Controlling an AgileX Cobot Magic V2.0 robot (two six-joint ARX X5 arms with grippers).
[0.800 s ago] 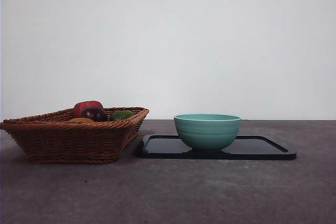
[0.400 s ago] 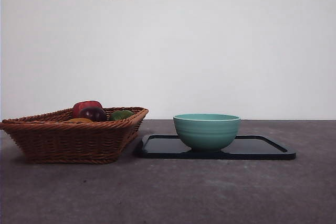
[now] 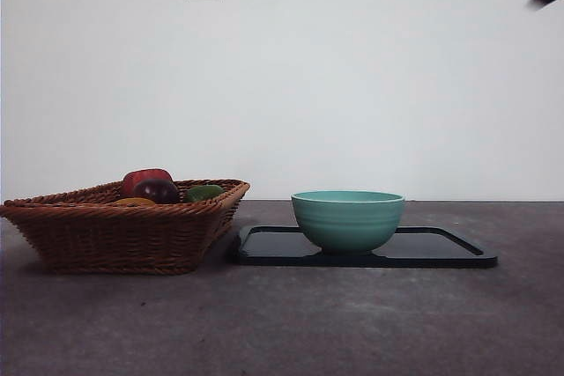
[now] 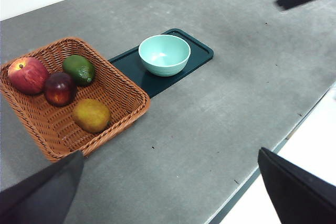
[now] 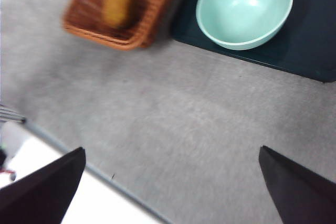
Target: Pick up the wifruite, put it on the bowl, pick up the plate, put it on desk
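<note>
Left wrist view: wifruite [image 4: 91, 115] lying in basket [image 4: 125, 94] among other fruit, untouched; empty bowl [image 4: 164, 54] sitting on plate [image 4: 191, 59], ready for delivery. Left tool [image 4: 168, 192] and right tool [image 5: 170, 187] spread apart, high above bench [image 4: 220, 103].
</note>
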